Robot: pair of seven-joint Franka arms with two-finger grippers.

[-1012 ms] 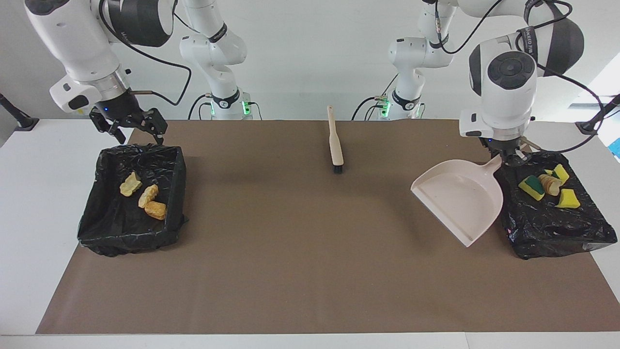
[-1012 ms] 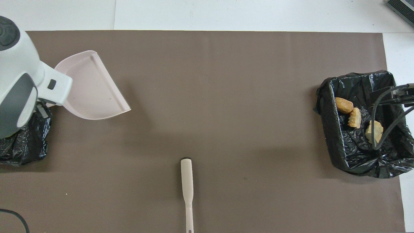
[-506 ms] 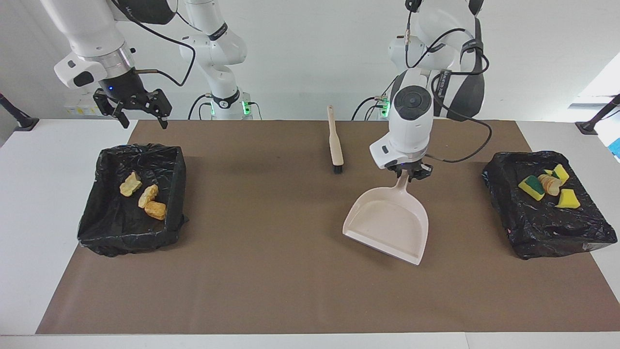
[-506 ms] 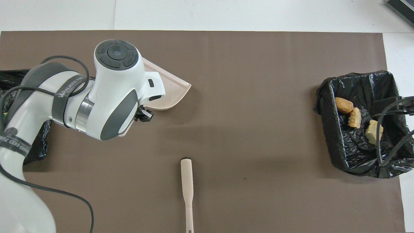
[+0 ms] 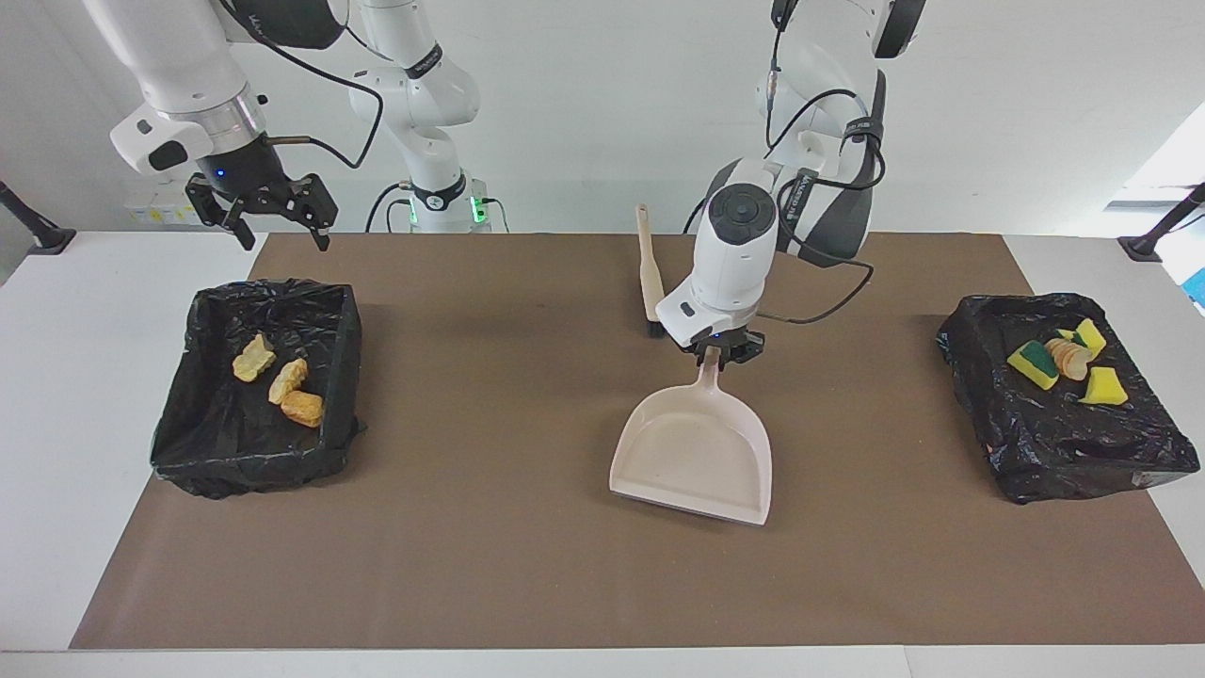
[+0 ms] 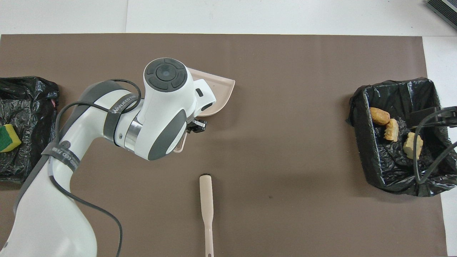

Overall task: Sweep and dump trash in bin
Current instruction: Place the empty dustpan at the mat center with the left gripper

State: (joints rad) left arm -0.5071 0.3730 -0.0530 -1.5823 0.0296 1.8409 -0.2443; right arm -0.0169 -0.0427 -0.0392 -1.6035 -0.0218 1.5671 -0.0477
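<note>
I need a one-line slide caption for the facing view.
Left gripper holds the empty dustpan at mid-mat; trash sits in both bins.

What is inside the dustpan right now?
Nothing shows in the dustpan; its tray looks bare in the facing view. From overhead the left arm covers most of it.

White table (image 5: 56, 311), brown mat (image 5: 527, 565), brush (image 6: 206, 203), dustpan (image 5: 697, 457), two lined bins (image 5: 254, 452).

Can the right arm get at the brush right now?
Probably yes: the right end effector is open and empty, and the brush lies uncovered mid-table, though the left end effector holding the dustpan hangs beside it.
</note>
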